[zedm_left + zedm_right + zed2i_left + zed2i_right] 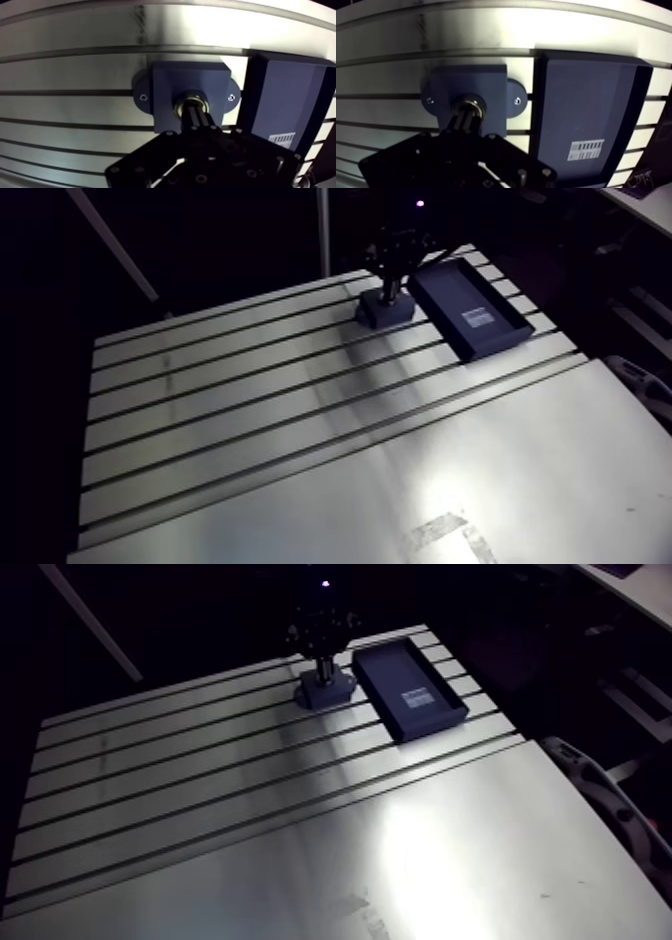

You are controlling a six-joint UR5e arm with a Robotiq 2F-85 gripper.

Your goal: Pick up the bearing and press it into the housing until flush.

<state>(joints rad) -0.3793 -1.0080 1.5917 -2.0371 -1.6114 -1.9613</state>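
In the bore, press on!
Pressed gripper [193, 112], fingers pinched together, onto bearing [191, 95] seated in housing [165, 85] beside dark tray [285, 100]; pick-up done, looked near flush, release left.

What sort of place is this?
Probably a robotics lab test bench: a slotted aluminium table, a blue housing with a bearing at its bore, and a robot gripper right over it.

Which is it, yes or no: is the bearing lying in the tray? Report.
No, the bearing sits at the housing bore under the tool; the tray beside it holds only a label.
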